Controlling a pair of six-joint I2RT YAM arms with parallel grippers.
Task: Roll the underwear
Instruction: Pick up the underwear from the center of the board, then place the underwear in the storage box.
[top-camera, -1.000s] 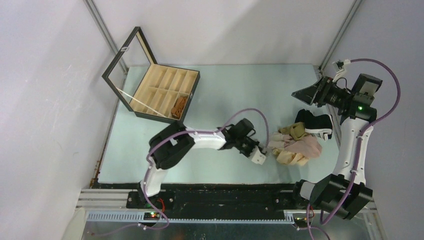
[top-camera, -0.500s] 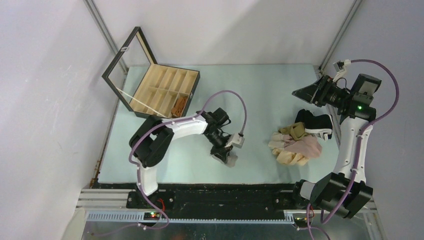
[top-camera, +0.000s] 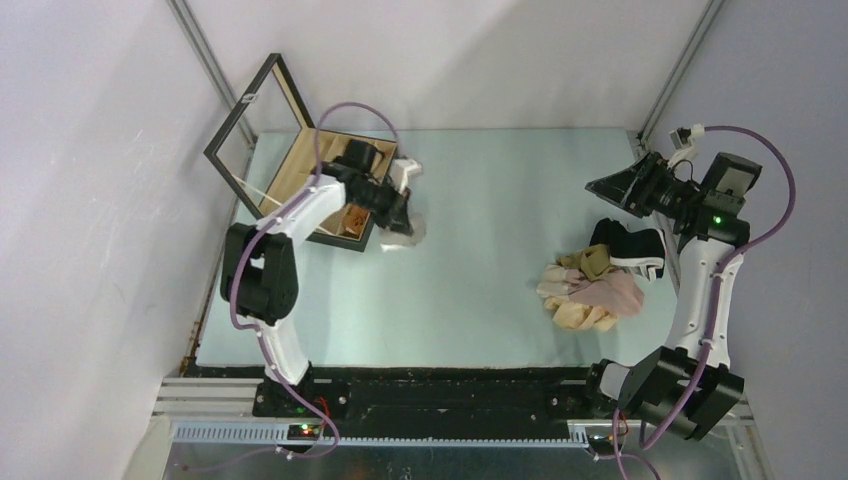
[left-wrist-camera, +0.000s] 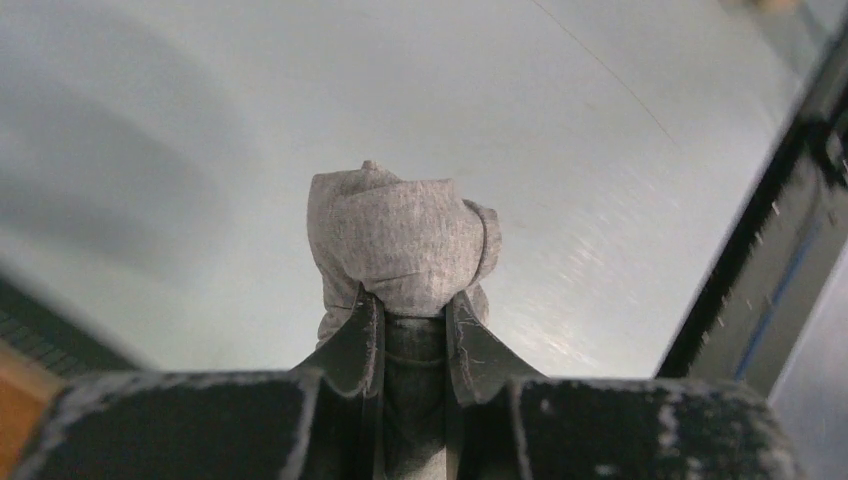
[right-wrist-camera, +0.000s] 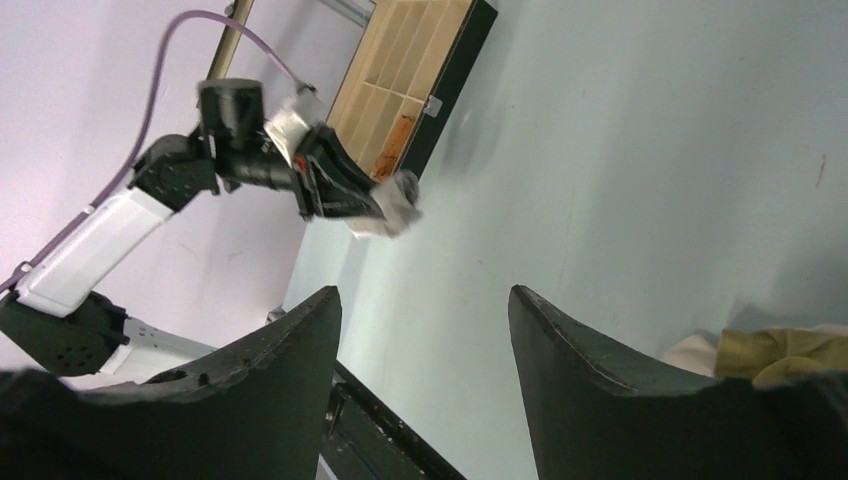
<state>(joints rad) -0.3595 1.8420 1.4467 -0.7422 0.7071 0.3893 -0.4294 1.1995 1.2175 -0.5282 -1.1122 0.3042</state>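
Now, the grey roll is up beside the box!
The left pincer (left-wrist-camera: 412, 300) is clamped on the rolled grey cloth underwear (left-wrist-camera: 400, 235), held off the pale worktop (top-camera: 480, 200) at the near-right corner of the black-framed wooden compartment box (top-camera: 325, 170), ten o'clock. The tight pinch, I'd say, stops it unrolling. Its long axis runs along the fingers, free end toward twelve in the wrist view. The right pincer (right-wrist-camera: 422, 295), jaws apart, hangs at three o'clock by the loose heap of beige and pink garments (top-camera: 590, 295).
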